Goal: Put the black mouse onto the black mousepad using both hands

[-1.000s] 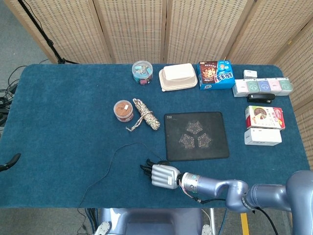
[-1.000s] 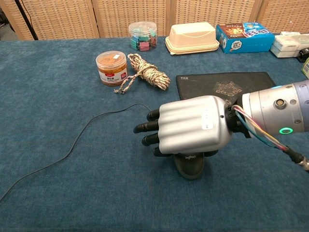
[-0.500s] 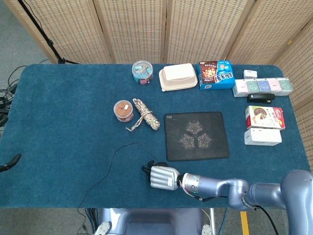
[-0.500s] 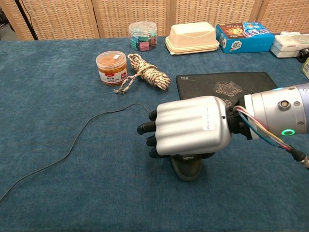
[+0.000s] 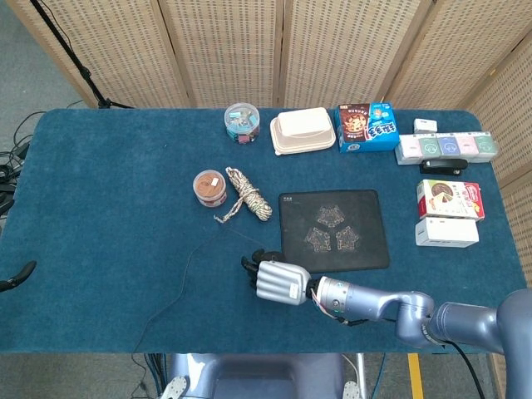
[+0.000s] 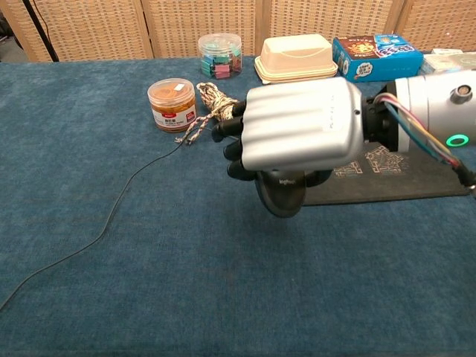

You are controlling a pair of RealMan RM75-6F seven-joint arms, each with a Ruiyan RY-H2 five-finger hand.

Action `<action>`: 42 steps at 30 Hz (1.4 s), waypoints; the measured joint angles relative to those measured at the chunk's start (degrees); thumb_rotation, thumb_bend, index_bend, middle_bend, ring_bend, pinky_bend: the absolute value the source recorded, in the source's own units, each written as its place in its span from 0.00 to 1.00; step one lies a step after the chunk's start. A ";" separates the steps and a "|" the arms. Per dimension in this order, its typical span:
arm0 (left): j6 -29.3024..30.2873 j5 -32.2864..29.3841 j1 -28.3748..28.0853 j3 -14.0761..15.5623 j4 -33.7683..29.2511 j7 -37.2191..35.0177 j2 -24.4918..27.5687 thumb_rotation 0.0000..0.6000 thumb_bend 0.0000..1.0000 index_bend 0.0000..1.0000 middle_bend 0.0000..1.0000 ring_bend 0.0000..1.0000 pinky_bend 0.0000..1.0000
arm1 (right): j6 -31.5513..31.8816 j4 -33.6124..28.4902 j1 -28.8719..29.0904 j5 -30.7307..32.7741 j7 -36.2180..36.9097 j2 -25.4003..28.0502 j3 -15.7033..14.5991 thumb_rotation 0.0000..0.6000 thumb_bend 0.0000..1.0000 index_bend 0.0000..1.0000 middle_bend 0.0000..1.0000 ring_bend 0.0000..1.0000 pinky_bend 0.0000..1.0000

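Observation:
My right hand (image 6: 297,134) grips the black mouse (image 6: 281,195) from above; only the mouse's rear end shows under the silver hand back. In the chest view the mouse hangs above the cloth, at the near left corner of the black mousepad (image 6: 401,178). From the head view, the same hand (image 5: 278,281) sits just off the pad's (image 5: 293,249) front left corner. The mouse's thin black cable (image 6: 111,216) trails left across the table. Only the head view shows a tip of my left hand.
An orange-lidded jar (image 5: 209,188) and a rope bundle (image 5: 248,195) lie left of the pad. A clip tub (image 5: 242,121), a cream lunchbox (image 5: 302,130) and a blue box (image 5: 366,126) line the back. More boxes (image 5: 448,212) stand right. A dark sliver (image 5: 17,275) shows at the left edge.
My right hand has lifted the mouse off the cloth and carried it away from the front edge toward the mousepad's near left corner. The cable has been drawn along with it.

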 measured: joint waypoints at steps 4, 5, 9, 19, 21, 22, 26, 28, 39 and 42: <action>-0.05 0.06 0.00 0.02 -0.07 0.19 -0.04 1.00 0.26 0.00 0.00 0.00 0.00 | 0.73 1.84 0.02 0.07 -0.29 0.66 0.66 1.00 0.08 0.59 0.41 0.20 0.35; -0.09 0.06 -0.02 0.02 -0.10 0.27 -0.06 1.00 0.26 0.00 0.00 0.00 0.00 | 0.90 2.46 0.04 0.04 -0.27 0.68 0.75 1.00 0.08 0.59 0.41 0.20 0.34; -0.31 0.08 -0.10 0.03 -0.30 0.66 -0.08 1.00 0.26 0.00 0.00 0.00 0.00 | 1.52 7.13 0.19 -0.11 0.11 0.06 0.99 1.00 0.08 0.59 0.41 0.20 0.34; -1.15 -0.76 -0.45 -0.26 -0.53 1.12 -0.12 1.00 0.26 0.00 0.00 0.00 0.00 | 0.36 22.65 2.19 0.95 4.62 -4.86 1.14 1.00 0.08 0.59 0.40 0.20 0.32; -1.22 -0.78 -0.49 -0.28 -0.56 1.14 -0.10 1.00 0.26 0.00 0.00 0.00 0.00 | -0.39 24.81 2.79 1.29 5.57 -5.82 1.02 1.00 0.08 0.59 0.40 0.20 0.31; -1.24 -0.78 -0.49 -0.28 -0.56 1.14 -0.08 1.00 0.26 0.00 0.00 0.00 0.00 | -0.73 25.60 3.00 1.42 5.89 -6.15 0.93 1.00 0.08 0.59 0.40 0.20 0.31; -1.19 -0.96 -0.40 -0.30 -0.46 0.93 -0.04 1.00 0.26 0.00 0.00 0.00 0.00 | -1.87 28.69 3.72 1.48 7.28 -7.27 -0.41 1.00 0.08 0.59 0.40 0.20 0.31; -1.24 -1.12 -0.40 -0.36 -0.35 0.79 -0.03 1.00 0.26 0.00 0.00 0.00 0.00 | -1.97 29.83 3.91 0.97 7.84 -7.58 -1.67 1.00 0.08 0.59 0.40 0.20 0.31; -1.63 -1.20 -0.52 -0.41 -0.43 1.07 -0.07 1.00 0.26 0.00 0.00 0.00 0.00 | -0.85 33.01 3.45 -1.70 9.62 -7.19 -7.13 1.00 0.08 0.59 0.40 0.20 0.30; -1.83 -1.21 -0.59 -0.39 -0.65 1.47 -0.10 1.00 0.26 0.00 0.00 0.00 0.00 | -0.12 33.85 3.19 -2.05 10.59 -6.77 -8.10 1.00 0.08 0.59 0.40 0.20 0.30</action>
